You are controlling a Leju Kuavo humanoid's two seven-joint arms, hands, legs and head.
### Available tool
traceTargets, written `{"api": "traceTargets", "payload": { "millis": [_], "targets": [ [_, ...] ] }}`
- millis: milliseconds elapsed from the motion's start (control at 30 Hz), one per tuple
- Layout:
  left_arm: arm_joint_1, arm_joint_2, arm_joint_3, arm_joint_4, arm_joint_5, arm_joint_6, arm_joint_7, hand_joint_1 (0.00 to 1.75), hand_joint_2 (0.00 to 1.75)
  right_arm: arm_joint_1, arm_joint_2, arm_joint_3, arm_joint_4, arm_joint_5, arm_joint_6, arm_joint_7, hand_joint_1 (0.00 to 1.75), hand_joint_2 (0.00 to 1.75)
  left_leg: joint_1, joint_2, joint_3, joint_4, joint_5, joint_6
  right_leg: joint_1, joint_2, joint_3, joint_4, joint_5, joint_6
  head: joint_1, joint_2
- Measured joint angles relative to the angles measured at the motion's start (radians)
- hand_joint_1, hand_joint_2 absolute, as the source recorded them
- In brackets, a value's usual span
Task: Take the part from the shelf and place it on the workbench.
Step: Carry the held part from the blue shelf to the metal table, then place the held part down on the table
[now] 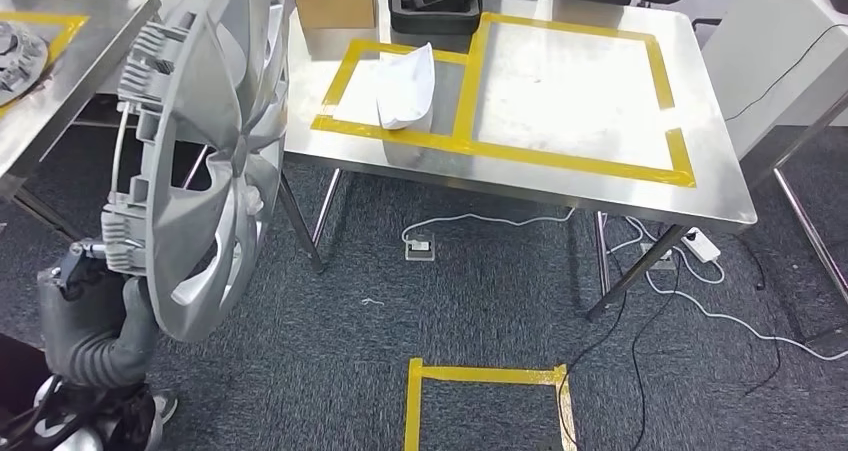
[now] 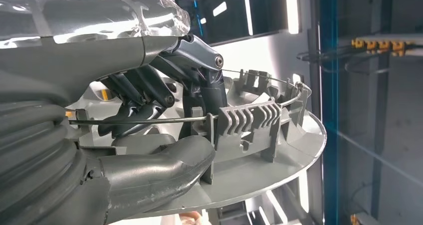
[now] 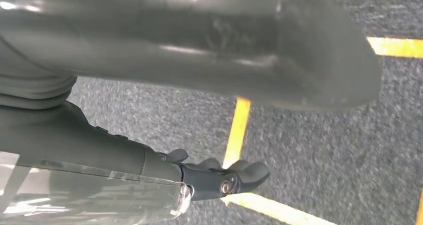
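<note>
The left hand [image 1: 95, 301] grips the part, a silver wheel cover [image 1: 200, 141], by its rim, holding it on edge at about nine o'clock in the head view, over the grey carpet [image 1: 480, 291] and just beside the near left corner of the steel workbench [image 1: 560, 81]. In the left wrist view the dark fingers [image 2: 134, 103] curl behind the cover's wire ring and ribbed clips while the thumb [image 2: 159, 162] presses from the other side. On the bench at twelve o'clock, yellow tape [image 1: 470, 71] frames two rectangles; a white piece [image 1: 405, 86] lies in the left one. The right hand [image 3: 219, 177] hangs over the carpet and taped floor lines, fingers loosely curled, holding nothing
</note>
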Motion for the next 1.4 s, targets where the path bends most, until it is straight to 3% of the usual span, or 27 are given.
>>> {"api": "traceTargets", "payload": {
  "millis": [33, 67, 100, 167, 233, 367, 433, 500, 533, 567, 600, 633, 700, 733, 767, 867, 900, 933, 1000, 1033, 1067, 1100, 1167, 1233, 1300, 1400],
  "targets": [
    [0.003, -0.001, 0.000, 0.002, 0.000, 0.000, 0.000, 1.75, 1.75, 0.001, -0.002, 0.000, 0.000, -0.001, 0.000, 0.000, 0.00, 0.00, 0.002, -0.001, 0.009, 0.000, -0.008, -0.001, -0.001, 0.000, -0.029, 0.028, -0.011, 0.004, 0.005, 0.000],
    [0.006, -0.003, 0.000, 0.005, 0.000, 0.000, 0.000, 1.75, 1.75, 0.001, -0.004, -0.001, 0.000, -0.002, 0.000, 0.000, 0.00, 0.00, 0.003, -0.003, 0.020, 0.000, -0.017, -0.004, -0.002, -0.001, -0.043, 0.023, -0.002, 0.005, 0.011, 0.000],
    [0.009, -0.003, 0.000, 0.007, 0.000, 0.000, 0.000, 1.75, 1.75, 0.002, -0.005, -0.001, 0.001, -0.003, 0.000, 0.000, 0.00, 0.00, 0.005, -0.004, 0.033, -0.001, -0.026, -0.006, -0.002, -0.001, -0.039, -0.016, 0.027, 0.005, 0.016, 0.000],
    [0.012, -0.005, 0.000, 0.011, 0.000, 0.000, 0.000, 1.75, 1.75, 0.001, -0.007, -0.001, 0.001, -0.004, 0.000, 0.000, 0.00, 0.00, 0.006, -0.006, 0.060, -0.003, -0.045, -0.013, -0.001, -0.004, -0.003, -0.152, 0.124, -0.001, 0.026, 0.000],
    [0.013, -0.006, 0.000, 0.013, 0.000, 0.000, -0.001, 1.75, 1.75, -0.001, -0.008, -0.001, 0.001, -0.005, 0.000, 0.000, 0.00, 0.00, 0.004, -0.010, 0.077, -0.010, -0.062, -0.024, 0.001, -0.006, 0.024, -0.242, 0.171, -0.014, 0.032, 0.000],
    [0.016, -0.010, 0.000, 0.015, 0.000, 0.000, -0.004, 1.75, 1.75, -0.004, -0.009, -0.001, 0.000, -0.006, 0.000, -0.002, 0.00, 0.00, 0.004, -0.008, 0.087, 0.018, -0.072, -0.049, 0.000, -0.003, 0.052, -0.264, 0.169, -0.045, 0.026, 0.000],
    [0.017, -0.011, 0.000, 0.017, 0.001, -0.001, -0.005, 1.75, 1.75, -0.006, -0.010, -0.002, 0.001, -0.007, 0.000, -0.003, 0.00, 0.00, 0.006, 0.001, 0.033, 0.116, -0.099, -0.057, -0.002, -0.002, 0.072, -0.266, 0.162, -0.055, 0.014, 0.000],
    [0.018, -0.012, 0.000, 0.020, 0.002, -0.001, -0.006, 1.75, 1.75, -0.006, -0.012, -0.002, 0.001, -0.008, 0.000, -0.004, 0.00, 0.00, 0.007, 0.005, -0.060, 0.243, -0.154, -0.063, -0.001, 0.000, 0.086, -0.267, 0.148, -0.059, 0.003, 0.000],
    [0.019, -0.013, 0.001, 0.022, 0.003, -0.001, -0.006, 1.75, 1.75, -0.004, -0.013, -0.002, 0.001, -0.008, 0.000, -0.003, 0.00, 0.00, 0.007, 0.006, -0.097, 0.279, -0.178, -0.065, -0.001, 0.002, 0.094, -0.267, 0.140, -0.059, -0.001, 0.000],
    [0.019, -0.013, 0.001, 0.023, 0.004, -0.001, -0.007, 1.75, 1.75, -0.003, -0.014, -0.002, 0.001, -0.008, 0.000, -0.003, 0.00, 0.00, 0.007, 0.006, -0.119, 0.282, -0.184, -0.065, -0.001, 0.004, 0.106, -0.267, 0.131, -0.058, -0.006, 0.000],
    [0.019, -0.013, 0.001, 0.025, 0.006, -0.001, -0.007, 1.75, 1.75, -0.002, -0.014, -0.002, 0.001, -0.008, 0.000, -0.003, 0.00, 0.00, 0.007, 0.006, -0.126, 0.252, -0.166, -0.063, -0.001, 0.007, 0.119, -0.267, 0.122, -0.057, -0.010, 0.000],
    [0.020, -0.014, 0.001, 0.027, 0.008, -0.001, -0.008, 1.75, 1.75, -0.003, -0.014, -0.002, 0.001, -0.008, 0.000, -0.003, 0.00, 0.00, 0.006, 0.004, -0.119, 0.197, -0.121, -0.058, -0.001, 0.010, 0.134, -0.268, 0.112, -0.055, -0.014, 0.000],
    [0.021, -0.015, 0.001, 0.031, 0.013, -0.001, -0.009, 1.75, 1.75, -0.004, -0.014, -0.002, 0.001, -0.008, 0.000, -0.002, 0.00, 0.00, 0.003, -0.010, -0.102, 0.074, 0.000, -0.045, -0.002, 0.018, 0.153, -0.268, 0.094, -0.049, -0.022, 0.000],
    [0.024, -0.015, 0.001, 0.033, 0.016, -0.001, -0.010, 1.75, 1.75, -0.005, -0.014, -0.002, 0.001, -0.008, 0.000, -0.001, 0.00, 0.00, 0.000, -0.017, -0.097, 0.037, 0.043, -0.039, -0.002, 0.022, 0.157, -0.269, 0.087, -0.044, -0.025, 0.000],
    [0.025, -0.016, 0.001, 0.035, 0.018, 0.000, -0.012, 1.75, 1.75, -0.005, -0.014, -0.002, 0.001, -0.008, 0.000, 0.000, 0.00, 0.00, -0.003, -0.023, -0.096, 0.022, 0.063, -0.034, -0.003, 0.026, 0.158, -0.270, 0.081, -0.038, -0.026, 0.000],
    [0.027, -0.018, 0.001, 0.036, 0.021, -0.001, -0.014, 1.75, 1.75, -0.005, -0.016, -0.002, 0.001, -0.007, 0.000, 0.001, 0.00, 0.00, 0.001, -0.017, -0.084, 0.013, 0.062, -0.021, -0.003, 0.027, 0.162, -0.270, 0.063, -0.020, -0.028, 0.000],
    [0.027, -0.019, 0.001, 0.036, 0.021, -0.001, -0.014, 1.75, 1.75, -0.006, -0.016, -0.002, 0.001, -0.007, -0.001, 0.001, 0.00, 0.00, 0.004, -0.012, -0.078, 0.009, 0.060, -0.017, -0.003, 0.021, 0.153, -0.247, 0.047, -0.014, -0.025, 0.000],
    [0.028, -0.020, 0.001, 0.035, 0.021, -0.001, -0.014, 1.75, 1.75, -0.007, -0.017, -0.002, 0.001, -0.006, -0.001, 0.001, 0.00, 0.00, 0.006, -0.006, -0.072, 0.006, 0.057, -0.013, -0.003, 0.013, 0.128, -0.198, 0.021, -0.009, -0.019, 0.000],
    [0.029, -0.022, 0.001, 0.036, 0.022, -0.001, -0.014, 1.75, 1.75, -0.008, -0.018, -0.002, 0.001, -0.005, -0.001, 0.001, 0.00, 0.00, 0.006, 0.003, -0.063, 0.005, 0.046, -0.007, -0.006, 0.003, 0.047, -0.054, -0.035, 0.000, -0.006, 0.000],
    [0.030, -0.023, 0.001, 0.036, 0.022, -0.001, -0.014, 1.75, 1.75, -0.008, -0.018, -0.002, 0.001, -0.005, -0.001, 0.002, 0.00, 0.00, 0.006, 0.006, -0.058, 0.006, 0.040, -0.007, -0.007, 0.002, 0.008, 0.005, -0.048, 0.003, -0.001, 0.000],
    [0.030, -0.024, 0.001, 0.037, 0.022, -0.001, -0.014, 1.75, 1.75, -0.006, -0.018, -0.002, 0.001, -0.006, -0.001, 0.002, 0.00, 0.00, 0.005, 0.008, -0.051, 0.006, 0.034, -0.007, -0.008, 0.001, -0.016, 0.029, -0.039, 0.004, 0.004, 0.000],
    [0.030, -0.025, 0.001, 0.037, 0.022, -0.001, -0.014, 1.75, 1.75, -0.004, -0.018, -0.002, 0.001, -0.006, -0.001, 0.002, 0.00, 0.00, 0.005, 0.010, -0.043, 0.006, 0.027, -0.008, -0.008, 0.000, -0.020, 0.013, -0.008, 0.003, 0.010, 0.000],
    [0.030, -0.027, 0.001, 0.037, 0.022, -0.001, -0.014, 1.75, 1.75, -0.003, -0.021, -0.002, 0.001, -0.006, -0.001, 0.003, 0.00, 0.00, 0.004, 0.015, -0.023, 0.005, 0.013, -0.012, -0.006, -0.009, 0.020, -0.117, 0.090, -0.007, 0.021, 0.000],
    [0.030, -0.028, 0.001, 0.037, 0.022, -0.001, -0.014, 1.75, 1.75, -0.006, -0.024, -0.002, 0.001, -0.005, -0.002, 0.003, 0.00, 0.00, 0.000, 0.021, -0.010, 0.005, 0.001, -0.020, 0.000, -0.020, 0.064, -0.232, 0.147, -0.021, 0.028, 0.000],
    [0.030, -0.029, 0.001, 0.037, 0.022, -0.001, -0.015, 1.75, 1.75, -0.008, -0.024, -0.002, 0.001, -0.005, -0.002, 0.003, 0.00, 0.00, -0.002, 0.027, -0.006, 0.005, -0.005, -0.028, 0.005, -0.021, 0.075, -0.260, 0.148, -0.030, 0.027, 0.000],
    [0.029, -0.032, 0.001, 0.037, 0.022, -0.001, -0.015, 1.75, 1.75, -0.007, -0.024, -0.003, 0.000, -0.003, -0.001, 0.003, 0.00, 0.00, 0.001, 0.025, -0.014, 0.027, -0.032, -0.044, -0.001, -0.012, 0.080, -0.271, 0.149, -0.041, 0.022, 0.000]
  ]
}}
